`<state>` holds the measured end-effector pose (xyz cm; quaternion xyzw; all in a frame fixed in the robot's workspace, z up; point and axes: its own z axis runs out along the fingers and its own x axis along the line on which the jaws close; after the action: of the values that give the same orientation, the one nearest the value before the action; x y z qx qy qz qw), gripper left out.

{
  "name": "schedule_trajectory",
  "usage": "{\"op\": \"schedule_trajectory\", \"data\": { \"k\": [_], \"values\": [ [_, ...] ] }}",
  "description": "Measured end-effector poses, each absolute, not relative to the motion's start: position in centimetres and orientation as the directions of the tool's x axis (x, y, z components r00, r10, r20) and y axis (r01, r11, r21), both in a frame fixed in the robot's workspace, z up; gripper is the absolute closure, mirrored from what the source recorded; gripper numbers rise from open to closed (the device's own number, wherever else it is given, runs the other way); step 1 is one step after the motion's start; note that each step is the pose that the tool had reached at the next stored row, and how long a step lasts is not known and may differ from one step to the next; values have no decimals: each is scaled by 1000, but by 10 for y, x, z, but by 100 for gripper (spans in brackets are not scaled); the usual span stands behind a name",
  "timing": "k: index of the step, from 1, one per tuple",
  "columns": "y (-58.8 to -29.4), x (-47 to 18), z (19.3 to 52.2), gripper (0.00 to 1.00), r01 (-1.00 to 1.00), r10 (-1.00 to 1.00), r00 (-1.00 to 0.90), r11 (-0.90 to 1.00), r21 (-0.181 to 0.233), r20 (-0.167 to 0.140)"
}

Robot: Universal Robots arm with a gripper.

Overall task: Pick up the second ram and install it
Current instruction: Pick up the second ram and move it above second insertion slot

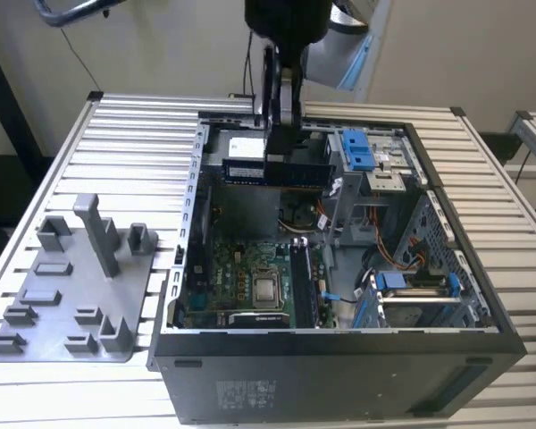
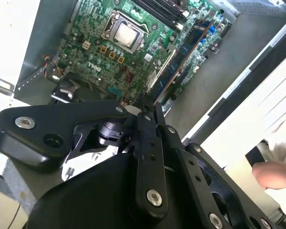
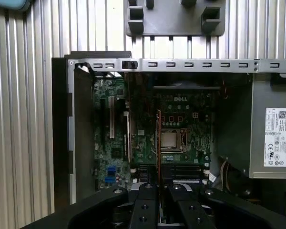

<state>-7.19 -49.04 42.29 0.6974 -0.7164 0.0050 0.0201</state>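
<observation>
ASSEMBLY BENCH: A Universal Robots arm's gripper (image 1: 282, 152) holds the second ram (image 1: 308, 172) aloft over an open desktop computer case (image 1: 339, 375). Its jaws are pinched narrow on the stick's two flat faces at about mid-length. In the exterior view the dark-blue module hangs level and on edge, clear of the motherboard (image 1: 246, 268). It sits at roughly twelve o'clock from the processor socket (image 1: 266, 289) and is not seated in any slot. In the first wrist view the second ram (image 3: 158, 143) appears edge-on, as a thin line running out from the gripper (image 3: 158, 188) across the board below. The grey fixture tray (image 1: 62, 304) rests on the slatted counter (image 1: 134, 134) at about nine o'clock from the case, well apart from the stick.

The module looks light and stiff, but it is a bare circuit board and likely fragile. It would be prone to harm from twisting or from pressure on its chips. Its smooth faces could let it pivot or slip in narrow jaws, so the central grip on both faces seems the soundest hold. That hold keeps the stick balanced and the lower long edge free of the jaws.
</observation>
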Motion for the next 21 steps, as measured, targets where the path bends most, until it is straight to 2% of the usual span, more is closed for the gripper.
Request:
{"op": "schedule_trajectory", "data": {
  "k": [21],
  "values": [
    [-490, -27, 423, 86, -999, -999, -27, 27, 22, 36]
  ]
}}
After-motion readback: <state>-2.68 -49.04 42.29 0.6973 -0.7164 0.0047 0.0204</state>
